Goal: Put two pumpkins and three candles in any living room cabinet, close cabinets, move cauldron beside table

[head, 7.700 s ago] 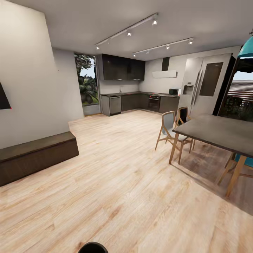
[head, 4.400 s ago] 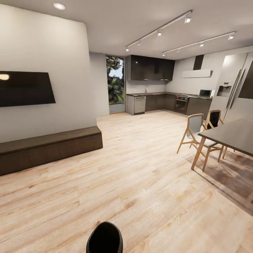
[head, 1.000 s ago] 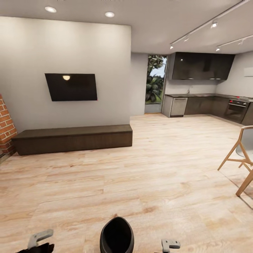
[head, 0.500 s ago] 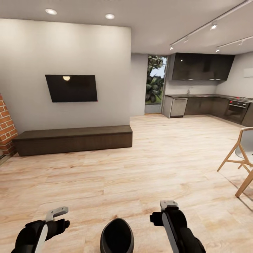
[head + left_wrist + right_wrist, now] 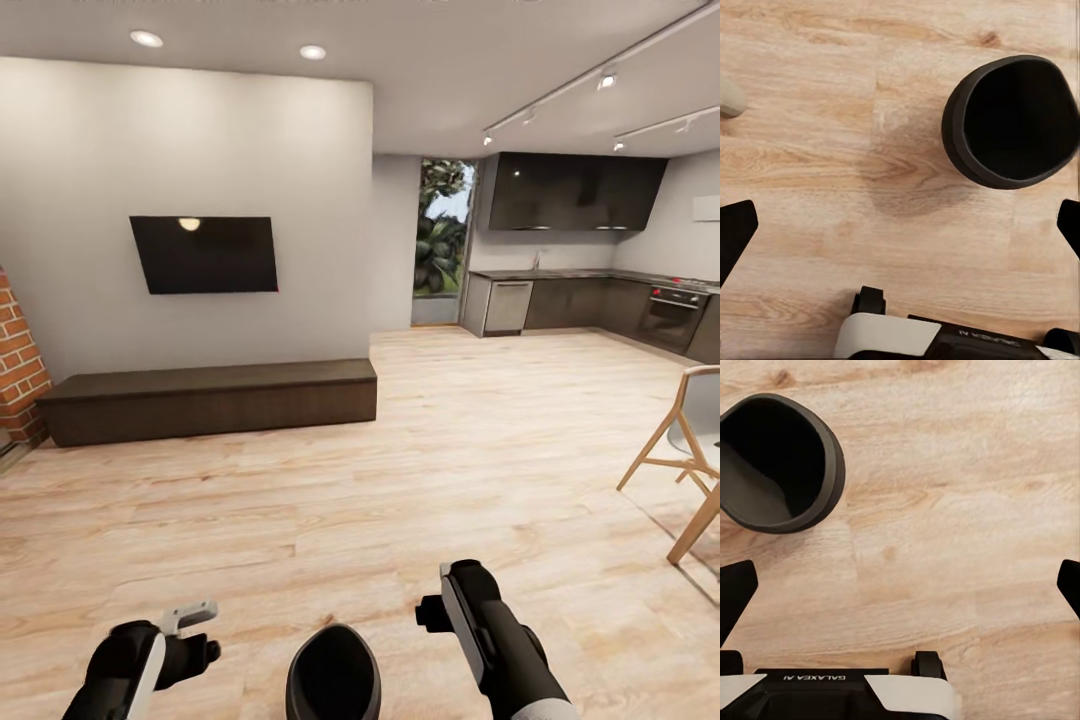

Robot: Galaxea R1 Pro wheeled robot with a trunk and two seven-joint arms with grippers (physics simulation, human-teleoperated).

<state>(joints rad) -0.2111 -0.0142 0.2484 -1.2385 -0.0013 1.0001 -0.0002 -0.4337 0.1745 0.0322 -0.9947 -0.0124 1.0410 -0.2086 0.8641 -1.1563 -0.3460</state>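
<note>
Nearest, at six o'clock in the head view, sits a matte black round cauldron (image 5: 333, 673) with a thick rolled rim, upright on the floor, its mouth opening upward. It lies between the two arms. The left gripper (image 5: 190, 628), black with a pale grey finger, hangs at seven o'clock; in its wrist view the dark fingertips sit at opposite edges of the picture, spread wide with nothing between them. The right gripper (image 5: 432, 612), black with a white stripe along the arm, hangs at five o'clock; its fingertips likewise stand far apart and empty. The pale wood-plank floor (image 5: 420, 480) has visible grain and knots. Farther off at ten o'clock stands the long low dark-brown wood cabinet (image 5: 210, 399), its long axis running along the grey wall, its fronts shut. Above it hangs a flat black television (image 5: 205, 254). A red brick column (image 5: 15, 365) stands at nine o'clock, and a light wooden chair leg (image 5: 670, 440) shows at three o'clock.
</note>
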